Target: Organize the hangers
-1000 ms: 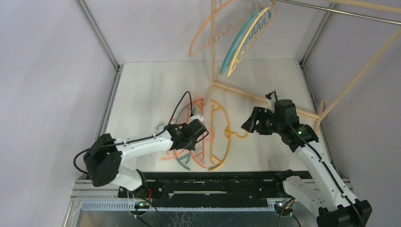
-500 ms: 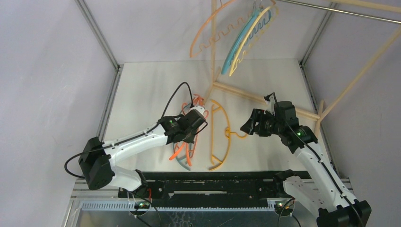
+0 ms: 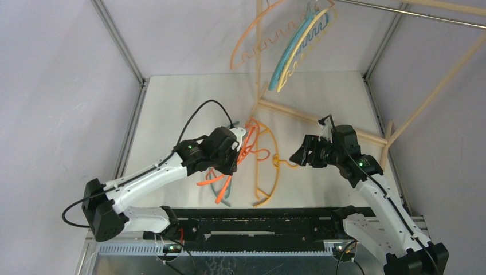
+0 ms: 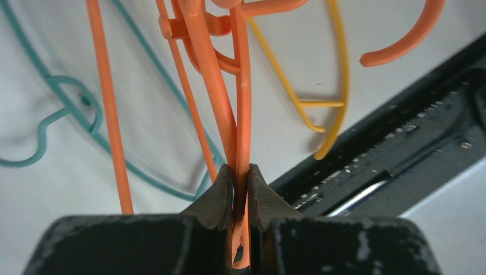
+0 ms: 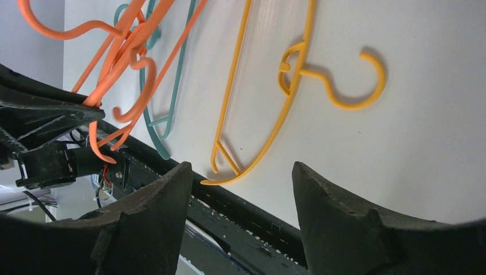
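My left gripper (image 3: 236, 153) is shut on thin orange hangers (image 3: 247, 146), and two orange bars run between its jaws (image 4: 240, 175). The orange hangers (image 4: 209, 69) hang tangled above the table. Beneath them a teal hanger (image 3: 221, 193) lies flat, also seen under the orange bars (image 4: 69, 109). A yellow hanger (image 3: 270, 172) rests on the table to their right, its hook pointing at my right gripper (image 3: 299, 154). That gripper (image 5: 240, 166) stands open and empty over the yellow hanger (image 5: 286, 97). A peach (image 3: 258, 43), a teal-blue (image 3: 288, 50) and a yellow hanger (image 3: 302, 52) hang from the rack at the back.
Pale wooden rack poles (image 3: 309, 119) cross the table's back half and rise at the right (image 3: 435, 91). A metal rail (image 3: 412, 14) runs overhead at top right. A black rail (image 3: 258, 216) lines the near table edge. Grey walls close in on both sides.
The left arm has risen, lifting the orange hangers off the table and away from the teal one. The right arm has hardly moved.
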Robot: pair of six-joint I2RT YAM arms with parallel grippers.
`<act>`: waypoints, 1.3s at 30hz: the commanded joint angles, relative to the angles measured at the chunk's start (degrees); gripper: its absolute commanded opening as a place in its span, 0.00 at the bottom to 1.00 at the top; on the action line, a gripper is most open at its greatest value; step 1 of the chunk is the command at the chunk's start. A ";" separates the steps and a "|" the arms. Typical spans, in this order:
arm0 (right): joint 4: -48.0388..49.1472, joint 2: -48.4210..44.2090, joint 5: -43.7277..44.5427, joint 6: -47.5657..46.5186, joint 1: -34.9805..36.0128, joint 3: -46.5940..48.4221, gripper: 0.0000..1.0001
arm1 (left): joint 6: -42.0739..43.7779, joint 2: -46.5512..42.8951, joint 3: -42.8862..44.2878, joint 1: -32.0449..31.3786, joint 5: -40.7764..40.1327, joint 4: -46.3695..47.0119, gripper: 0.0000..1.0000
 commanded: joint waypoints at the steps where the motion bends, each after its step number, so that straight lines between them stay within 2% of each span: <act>1: 3.88 -0.45 -2.42 -1.04 -0.34 -0.04 0.74 | 3.09 -2.99 0.13 0.68 8.44 3.20 0.01; 8: 10.01 1.50 -6.68 4.74 -3.02 -0.02 0.77 | 4.15 -3.97 0.68 1.98 12.56 3.72 0.04; 11: 15.95 1.44 -8.11 12.20 -6.45 -1.88 0.78 | 4.41 -4.00 0.63 2.30 13.68 4.16 0.06; 14: 27.47 4.37 -12.64 23.79 -9.07 -5.46 0.78 | 4.67 -4.58 0.85 2.52 14.32 4.38 0.06; 19: 42.00 14.64 -13.10 36.22 -5.26 -6.15 0.68 | 5.09 -4.90 1.08 3.24 14.61 4.52 0.06; 23: 45.01 20.85 -9.46 41.96 -1.59 -4.22 0.64 | 5.05 -4.90 1.15 3.53 14.90 5.54 0.06; 26: 50.09 24.90 -8.71 46.00 -0.13 -4.09 0.57 | 5.05 -4.92 1.25 3.79 15.01 6.12 0.06; 29: 53.29 28.94 -9.20 47.83 0.55 -2.77 0.52 | 5.07 -5.01 1.17 4.10 15.25 6.33 0.06; 39: 53.08 40.99 -10.21 46.75 2.17 4.41 0.54 | 3.70 -6.65 -0.75 4.77 15.17 8.07 0.06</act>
